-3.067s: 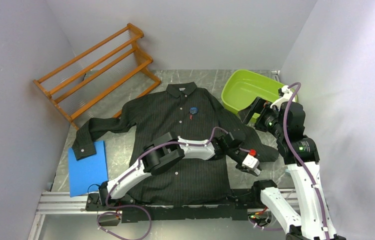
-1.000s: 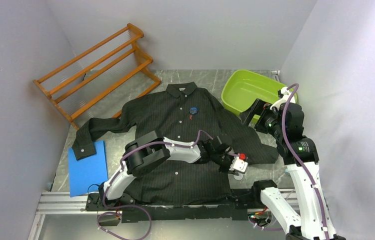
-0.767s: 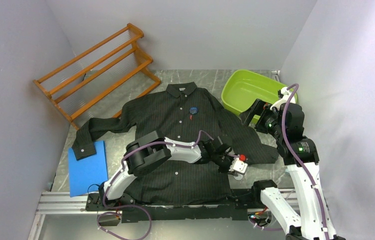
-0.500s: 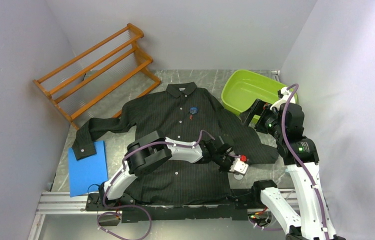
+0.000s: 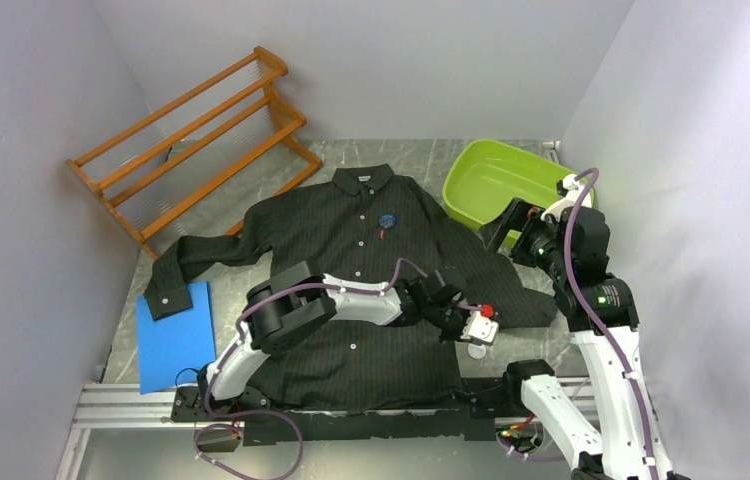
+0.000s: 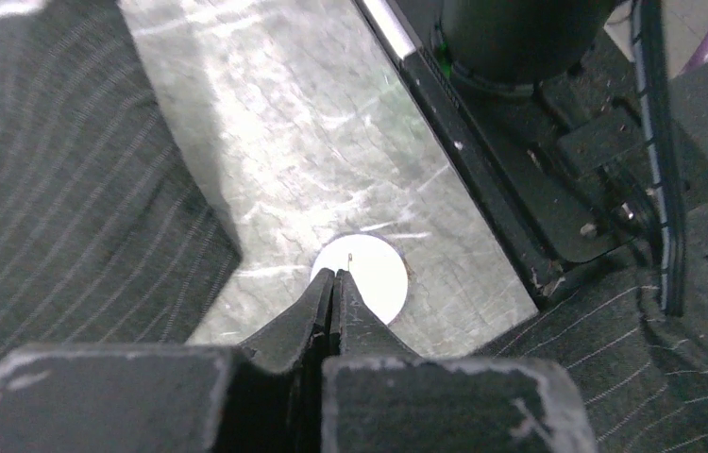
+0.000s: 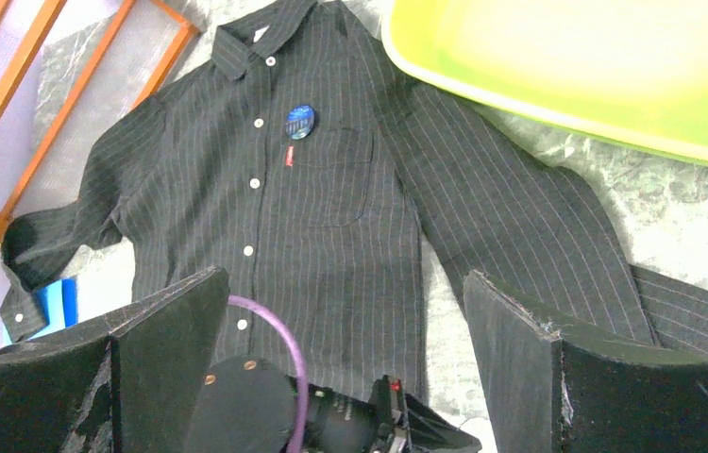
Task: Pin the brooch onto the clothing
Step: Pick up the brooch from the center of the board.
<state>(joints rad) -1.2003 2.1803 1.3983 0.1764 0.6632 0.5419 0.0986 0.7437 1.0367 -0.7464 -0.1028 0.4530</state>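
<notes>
Grey marbled table [image 5: 421,155]: the black pinstriped shirt [image 5: 351,235] is lying flat, collar away from you, a round blue badge [image 5: 387,221] sitting on its chest. Your left gripper [image 6: 333,278], part open a second ago, is now pressing its jaws fully together at the near edge of a white disc [image 6: 374,274], which is lying on bare table beside the shirt's hem. Whether the tips are pinching its small pin cannot be told. Your right gripper [image 7: 343,278] is staying wide and empty near the green tub [image 5: 496,185].
</notes>
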